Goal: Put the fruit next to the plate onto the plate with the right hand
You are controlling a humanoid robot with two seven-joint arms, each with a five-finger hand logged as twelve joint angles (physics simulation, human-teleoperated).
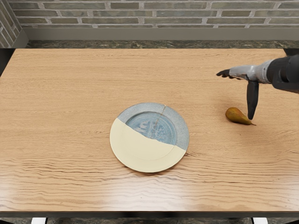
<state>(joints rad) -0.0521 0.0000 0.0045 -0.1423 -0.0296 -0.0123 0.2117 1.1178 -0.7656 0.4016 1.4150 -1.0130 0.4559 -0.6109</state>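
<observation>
Table [70, 93]: light wood-grain top spanning nearly the full view, with a dark front edge. Beyond the table's far edge: a strip of dark mottled floor [140, 44], a plain grey skirting band [154, 33], then a brick wall [149, 11] with pale mortar. Lighting: even, with a pale sheen on the table's near part.

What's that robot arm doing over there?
The robot's right hand hovers over the wooden table, its fingers spread and holding nothing. One finger points down right beside a brown pear-shaped fruit. The fruit lies to the right of the plate, not on it yet.
</observation>
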